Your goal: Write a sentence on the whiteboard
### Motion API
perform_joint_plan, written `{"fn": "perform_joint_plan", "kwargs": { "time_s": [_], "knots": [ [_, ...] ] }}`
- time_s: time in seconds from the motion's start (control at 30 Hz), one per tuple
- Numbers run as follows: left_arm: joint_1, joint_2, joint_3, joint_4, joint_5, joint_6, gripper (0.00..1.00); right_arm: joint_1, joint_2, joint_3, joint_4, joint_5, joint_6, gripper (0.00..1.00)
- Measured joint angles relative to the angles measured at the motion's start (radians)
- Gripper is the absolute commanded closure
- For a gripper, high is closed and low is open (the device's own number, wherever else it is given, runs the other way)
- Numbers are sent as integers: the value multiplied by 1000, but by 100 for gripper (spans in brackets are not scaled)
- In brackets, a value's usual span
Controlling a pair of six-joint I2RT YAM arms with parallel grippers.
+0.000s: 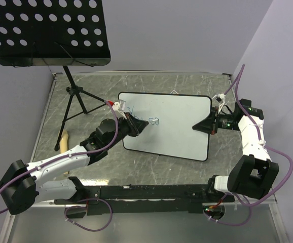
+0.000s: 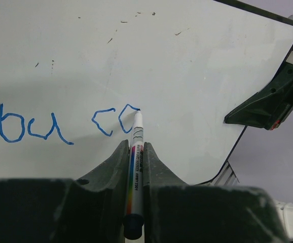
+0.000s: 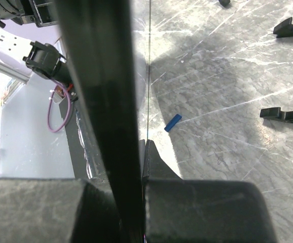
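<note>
hidden: blue handwritten sentence (image 2: 50,132) runs off the left edge of the left wrist view, only "ou co" legible | white glossy black-framed whiteboard (image 1: 177,126) is held up over the scratched grey table (image 1: 136,83), between both grippers | left gripper (image 2: 135,147) pinches a white marker pen (image 2: 135,172), tip on the last letter | right gripper (image 1: 199,126) is clamped on the board's right edge

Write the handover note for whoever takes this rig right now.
Left pincer: shut on the marker, whose tip touches the whiteboard.
Right pincer: shut on the whiteboard's right edge.
Whiteboard: held up above the table, between the two arms.
Done: the sentence is begun in blue. The left wrist view shows "ou", then "c" and a partly drawn letter at the marker tip.
Left: finish that word and the rest of the sentence.
Also: a small blue piece lies loose on the table.
</note>
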Motion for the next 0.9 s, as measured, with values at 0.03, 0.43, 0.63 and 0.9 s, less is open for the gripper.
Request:
{"fn": "perform_joint_plan", "kwargs": {
  "time_s": [0.03, 0.43, 0.63, 0.9],
  "knots": [
    [0, 0, 0, 0, 0, 0, 99, 0, 0, 0, 0, 0, 0, 100],
    [1, -9, -27, -9, 29, -12, 99, 0, 1, 5, -5, 1, -5, 100],
    [2, -7, -32, -10, 48, -19, 99, 0, 1, 5, -5, 1, -6, 100],
    [2, 8, -32, -10, 88, -23, 99, 0, 2, 5, -8, 1, -11, 100]
  ]
}}
